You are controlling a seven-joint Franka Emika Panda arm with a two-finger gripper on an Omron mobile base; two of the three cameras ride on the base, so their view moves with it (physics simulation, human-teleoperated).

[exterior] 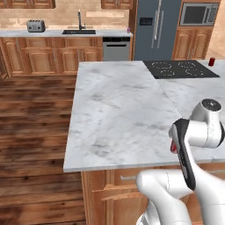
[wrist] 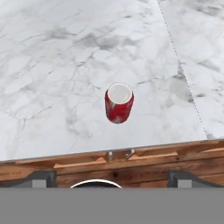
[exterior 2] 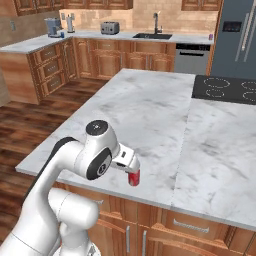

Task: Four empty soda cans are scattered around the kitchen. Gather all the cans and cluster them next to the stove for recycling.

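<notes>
A red soda can (wrist: 119, 103) stands upright on the marble island, close to its front edge. My gripper (wrist: 112, 178) hangs above it, open wide, with nothing between its fingertips (wrist: 41, 178). From the right base, the same can (exterior 2: 134, 178) sits just under my hand. From the left base, my forearm hides most of this can (exterior: 173, 147). A second red can (exterior: 212, 61) stands beside the black stove (exterior: 180, 69) on its right. A pink-purple can (exterior 2: 210, 36) is on the back counter next to the fridge.
The island counter (exterior 2: 150, 115) stretches wide toward the stove (exterior 2: 225, 89). The back counter holds a sink (exterior: 79, 31), a toaster (exterior: 35, 26) and a coffee machine (exterior 2: 52, 26) with a small blue thing (exterior 2: 61, 35) beside it. Wood floor lies to the left.
</notes>
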